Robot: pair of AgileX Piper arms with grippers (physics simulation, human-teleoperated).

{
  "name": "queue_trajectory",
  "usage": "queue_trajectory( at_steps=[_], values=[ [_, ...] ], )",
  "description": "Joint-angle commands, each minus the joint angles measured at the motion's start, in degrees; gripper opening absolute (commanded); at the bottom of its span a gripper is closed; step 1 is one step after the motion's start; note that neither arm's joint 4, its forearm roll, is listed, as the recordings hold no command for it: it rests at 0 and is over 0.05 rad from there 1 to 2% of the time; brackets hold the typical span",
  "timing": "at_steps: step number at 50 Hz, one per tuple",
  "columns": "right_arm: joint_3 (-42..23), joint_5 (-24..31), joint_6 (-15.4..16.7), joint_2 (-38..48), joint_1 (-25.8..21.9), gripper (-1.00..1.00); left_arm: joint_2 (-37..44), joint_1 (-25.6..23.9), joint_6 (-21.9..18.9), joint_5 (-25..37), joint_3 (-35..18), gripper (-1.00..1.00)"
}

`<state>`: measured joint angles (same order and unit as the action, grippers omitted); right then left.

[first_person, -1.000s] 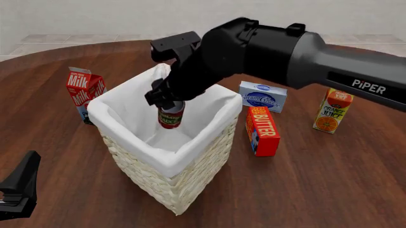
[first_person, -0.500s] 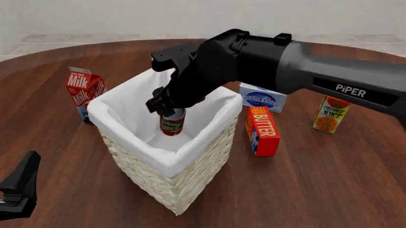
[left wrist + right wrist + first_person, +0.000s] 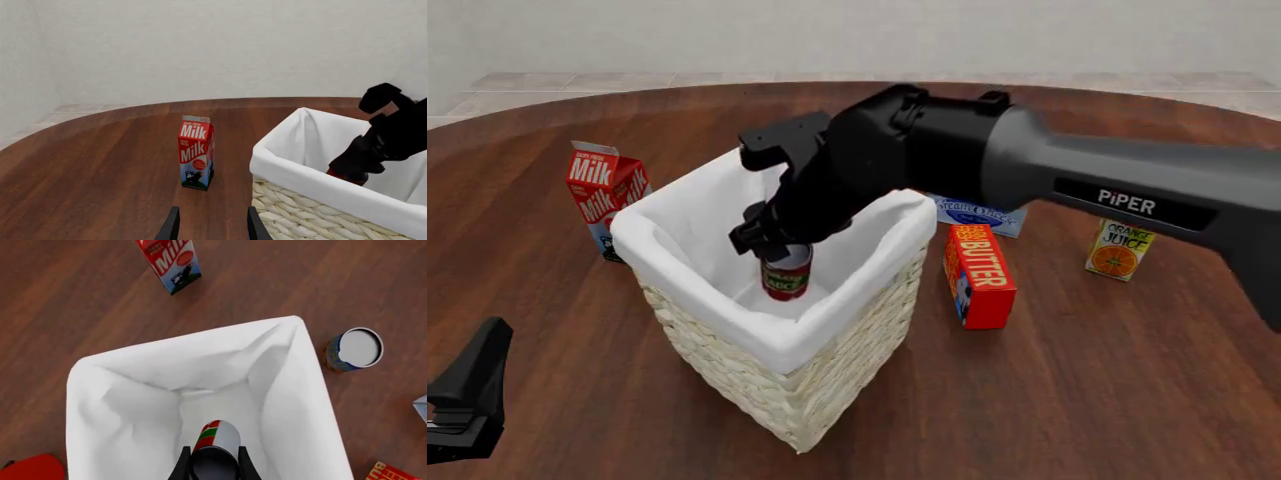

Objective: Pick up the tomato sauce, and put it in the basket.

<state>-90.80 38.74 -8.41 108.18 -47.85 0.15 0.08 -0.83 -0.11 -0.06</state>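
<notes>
We have the tomato sauce point(image 3: 785, 274) clamped in the right gripper point(image 3: 777, 250), hanging inside the basket point(image 3: 777, 345) below its cloth rim, near the middle. From the right wrist view the can point(image 3: 217, 436) sits between the fingers, above the white lining. Pick-up is done; what remains, we judge, is the release and pulling the arm clear. We cannot tell whether the can touches the basket floor. Our left gripper point(image 3: 209, 227) hangs apart and empty near the table's near left edge.
</notes>
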Motion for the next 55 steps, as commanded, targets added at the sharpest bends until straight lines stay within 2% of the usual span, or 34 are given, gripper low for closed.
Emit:
queue_trajectory(
  at_steps=[1, 55],
  values=[
    [-0.2, -0.3, -1.1, 1.0, 0.1, -1.00, 0.0, 0.0, 0.0, 0.0, 0.0, 1.00],
    [0.1, -1.3, -1.2, 4.3, 1.5, -1.00, 0.0, 0.0, 0.0, 0.0, 0.0, 1.00]
  ],
)
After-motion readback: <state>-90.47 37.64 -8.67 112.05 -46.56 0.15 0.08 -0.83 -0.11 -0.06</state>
